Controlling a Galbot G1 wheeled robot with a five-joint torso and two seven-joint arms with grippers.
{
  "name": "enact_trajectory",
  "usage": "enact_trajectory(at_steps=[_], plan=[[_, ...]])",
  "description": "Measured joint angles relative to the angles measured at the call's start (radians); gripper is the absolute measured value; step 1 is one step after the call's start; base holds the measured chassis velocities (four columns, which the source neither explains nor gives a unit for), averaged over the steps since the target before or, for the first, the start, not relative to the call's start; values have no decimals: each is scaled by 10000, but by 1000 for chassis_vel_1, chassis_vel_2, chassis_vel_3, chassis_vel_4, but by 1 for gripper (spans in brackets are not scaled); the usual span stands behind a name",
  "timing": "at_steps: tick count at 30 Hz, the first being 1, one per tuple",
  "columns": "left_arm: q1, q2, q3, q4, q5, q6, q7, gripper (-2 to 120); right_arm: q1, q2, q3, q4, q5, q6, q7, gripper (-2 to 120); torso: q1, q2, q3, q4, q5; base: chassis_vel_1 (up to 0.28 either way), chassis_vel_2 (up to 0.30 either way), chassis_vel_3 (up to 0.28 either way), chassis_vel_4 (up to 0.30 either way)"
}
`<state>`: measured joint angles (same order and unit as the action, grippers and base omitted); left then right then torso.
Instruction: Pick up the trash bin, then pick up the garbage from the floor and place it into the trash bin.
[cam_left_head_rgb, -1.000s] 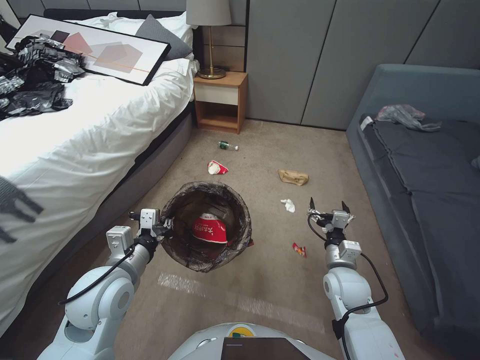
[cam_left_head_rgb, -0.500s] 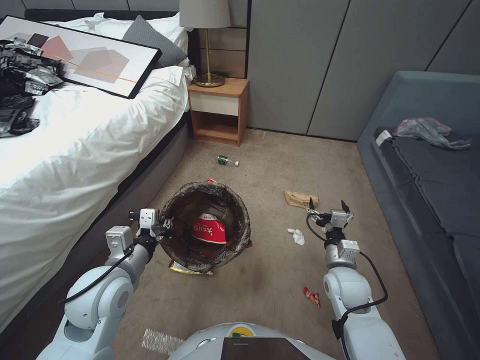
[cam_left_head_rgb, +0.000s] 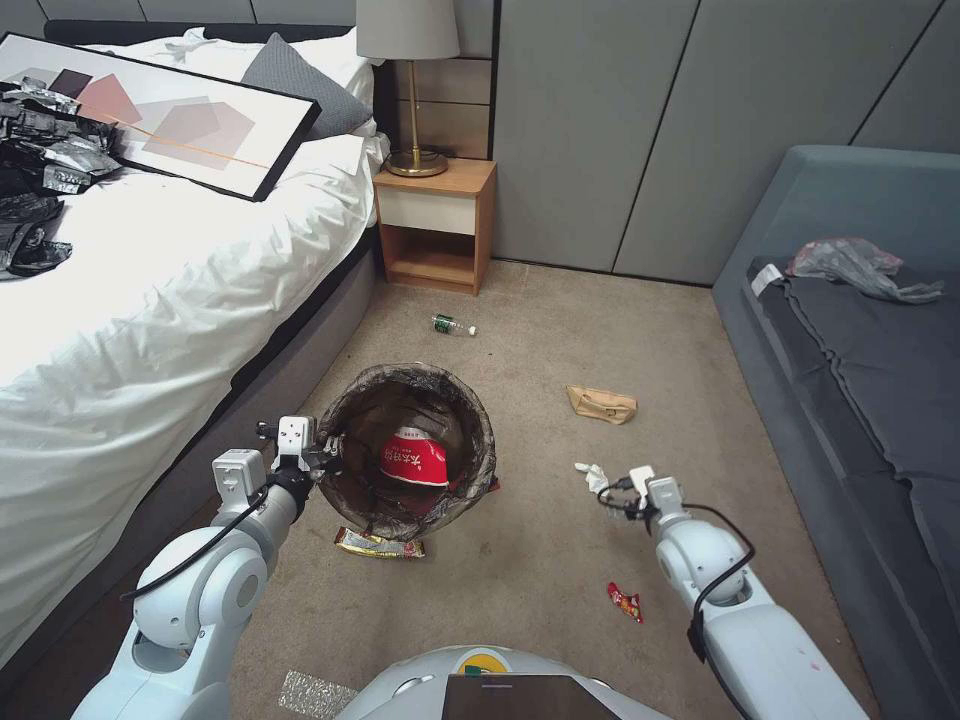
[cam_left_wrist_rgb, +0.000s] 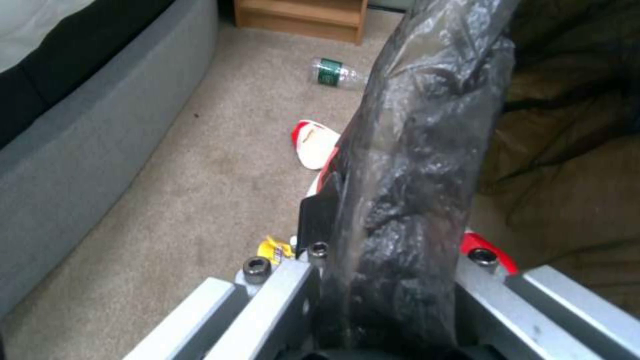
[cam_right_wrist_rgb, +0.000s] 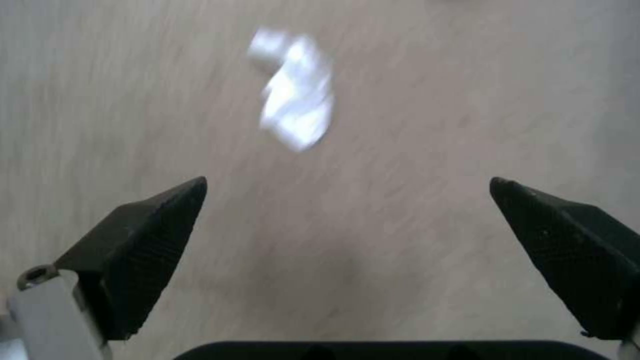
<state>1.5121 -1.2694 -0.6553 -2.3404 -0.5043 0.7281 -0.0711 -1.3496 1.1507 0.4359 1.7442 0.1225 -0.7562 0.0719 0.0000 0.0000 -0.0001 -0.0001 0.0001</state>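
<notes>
Trash bin (cam_left_head_rgb: 408, 450) rim clamped by left gripper (cam_left_head_rgb: 322, 455); right gripper (cam_right_wrist_rgb: 347, 220) spread wide above white tissue (cam_right_wrist_rgb: 297, 107)

Left end effector (cam_left_head_rgb: 325, 458) gripping trash bin (cam_left_head_rgb: 408, 450) rim, tissue (cam_left_head_rgb: 592, 476) on floor

A bedroom in a home or hotel: a bed (cam_left_head_rgb: 150, 270) with white bedding and a grey pillow (cam_left_head_rgb: 290, 75), a wooden nightstand (cam_left_head_rgb: 437, 225) carrying a brass lamp (cam_left_head_rgb: 410, 80), a grey sofa (cam_left_head_rgb: 860, 380), carpeted floor (cam_left_head_rgb: 560, 560), padded wall panels (cam_left_head_rgb: 640, 130).
</notes>
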Motion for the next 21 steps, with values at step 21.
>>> enact_trajectory(at_steps=[21], plan=[[-70,-19,89,189,74,-48,123,0,130,678,-599,-2568,-273,192,-238,100,0,1,0,-2,-11,0,0,0,0]])
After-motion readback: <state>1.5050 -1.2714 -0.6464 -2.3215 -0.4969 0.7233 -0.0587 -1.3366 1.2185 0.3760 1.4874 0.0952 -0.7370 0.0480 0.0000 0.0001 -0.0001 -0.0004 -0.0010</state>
